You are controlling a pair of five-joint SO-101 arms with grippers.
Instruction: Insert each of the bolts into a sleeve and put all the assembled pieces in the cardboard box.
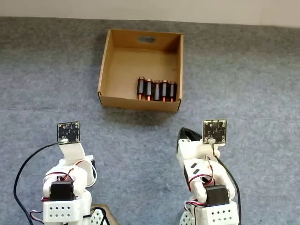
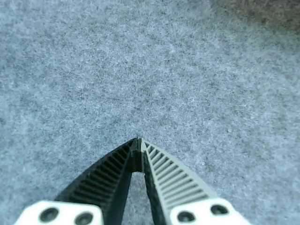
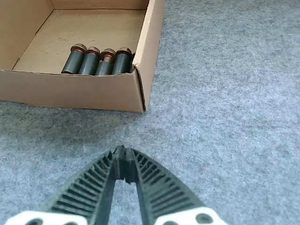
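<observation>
- Inside the cardboard box point(image 1: 104, 70): five assembled pieces point(image 1: 156, 90) in a tight row, side by side and touching, tucked against the near wall toward the right-hand corner.
- Probably laid parallel like that to stop any rolling and to keep the rest of the box floor free.
- From the right wrist, closer up: dark sleeves point(image 3: 89, 63) with copper-coloured bolt heads point(image 3: 93, 49) standing proud at the far end, a fair sign of full seating.
- Going by five pieces already boxed and nothing gripped on either side, task judged to be at or very near its end.
- Left tool point(image 2: 138, 140): closed right up, with tips pressed together, gripping nothing, poised over bare grey table point(image 1: 243, 70), well apart from the box.
- Right tool point(image 3: 122, 151): likewise closed tip to tip and empty, aimed toward the box's near right corner but stopping short of it, with open table between.
- Both arms folded low at the near edge of the table, most likely a rest pose chosen to stay out of the box's way.
</observation>
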